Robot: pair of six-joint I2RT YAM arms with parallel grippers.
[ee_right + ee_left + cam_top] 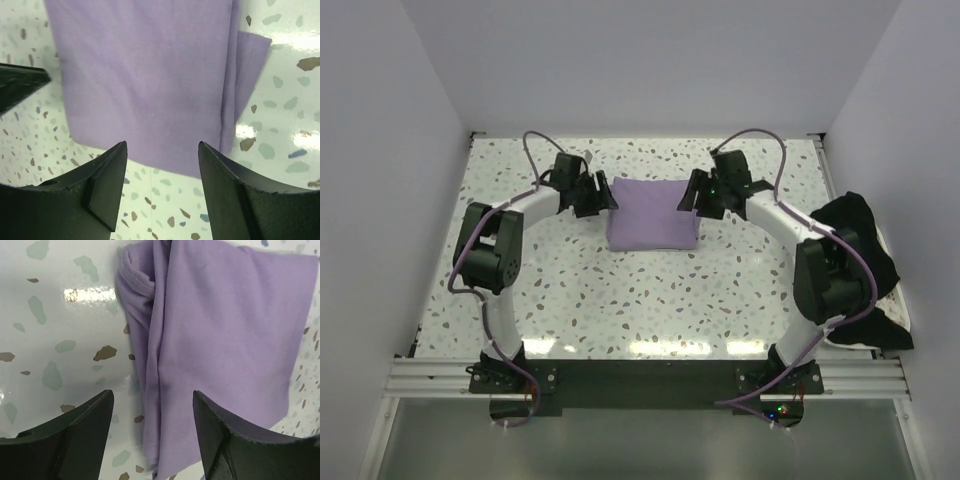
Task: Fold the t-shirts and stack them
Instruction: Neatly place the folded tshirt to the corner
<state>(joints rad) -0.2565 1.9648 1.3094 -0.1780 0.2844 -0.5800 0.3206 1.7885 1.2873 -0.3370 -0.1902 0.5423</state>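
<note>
Upper centre, top view: purple t-shirt (652,212) lies folded square.
Left gripper (151,402) and right gripper (162,150) hang partly open, empty, over its opposite edges, likely to neaten the fold; black t-shirt (860,245) is heaped at right.

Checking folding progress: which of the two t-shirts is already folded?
The purple t-shirt, lying as a flat, neat rectangle in the middle. The black t-shirt is a crumpled heap at the far right.

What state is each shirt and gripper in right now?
purple t-shirt: folded, lying flat in the middle of the table
black t-shirt: unfolded, crumpled at the table's right edge
left gripper: open, empty, beside the purple t-shirt's left edge
right gripper: open, empty, beside its right edge
</note>
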